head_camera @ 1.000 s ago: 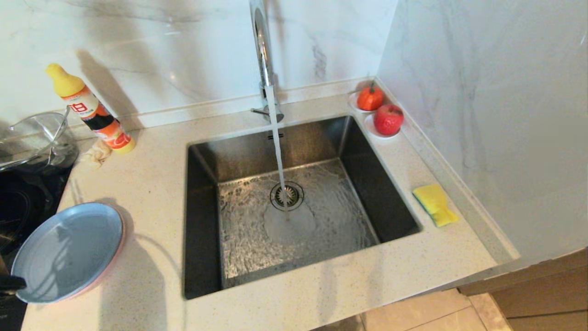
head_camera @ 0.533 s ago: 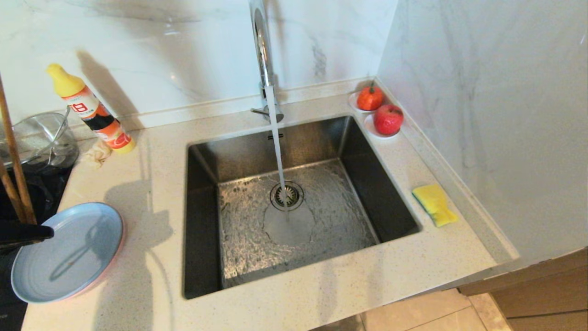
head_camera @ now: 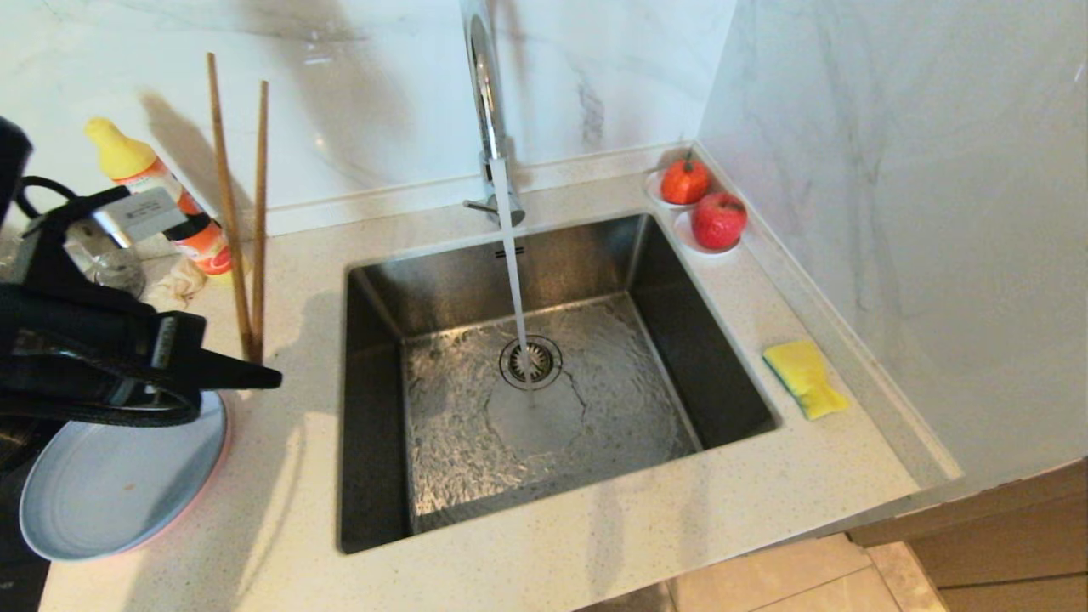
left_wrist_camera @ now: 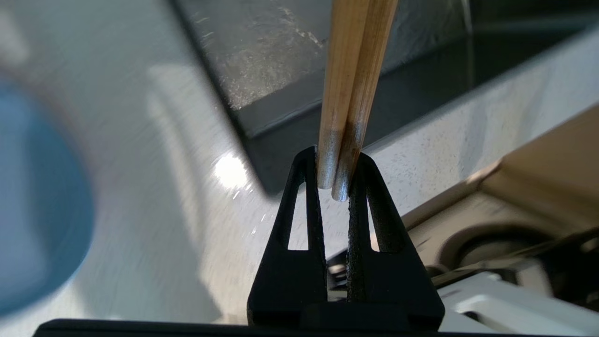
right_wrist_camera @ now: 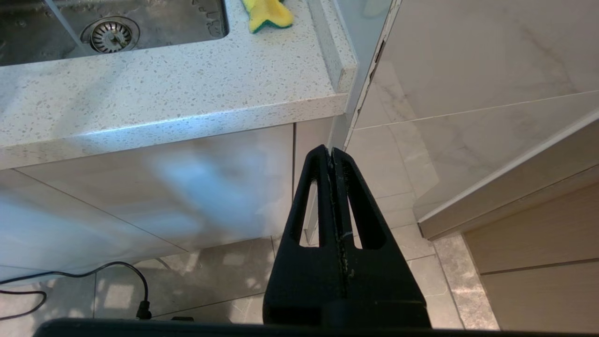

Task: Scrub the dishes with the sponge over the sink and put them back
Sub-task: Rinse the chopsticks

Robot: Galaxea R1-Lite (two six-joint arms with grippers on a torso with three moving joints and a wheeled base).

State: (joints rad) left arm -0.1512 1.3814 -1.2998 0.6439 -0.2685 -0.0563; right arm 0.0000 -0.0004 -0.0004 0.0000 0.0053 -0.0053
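My left gripper (head_camera: 259, 376) is shut on a pair of wooden chopsticks (head_camera: 242, 212), which stand upright above the counter just left of the sink (head_camera: 586, 255). The left wrist view shows the chopsticks (left_wrist_camera: 348, 84) pinched between the fingertips of that gripper (left_wrist_camera: 334, 161). Partly under that arm lies the light blue plate (head_camera: 110, 489), with a pink rim (head_camera: 219, 459) showing beneath it. The yellow sponge (head_camera: 805, 378) lies on the counter right of the sink. My right gripper (right_wrist_camera: 331, 150) hangs shut and empty beyond the counter's front edge, over the floor.
Water runs from the chrome faucet (head_camera: 483, 93) into the drain (head_camera: 531, 363). A detergent bottle (head_camera: 157, 200) and a glass bowl (head_camera: 93, 255) stand at the back left, beside a black cooktop (head_camera: 34, 374). Two fruits on saucers (head_camera: 718, 219) sit in the back right corner by the wall.
My left arm has swung in from the left edge toward the sink, carrying the chopsticks upright. It now covers the plate's far edge. The right arm has not moved.
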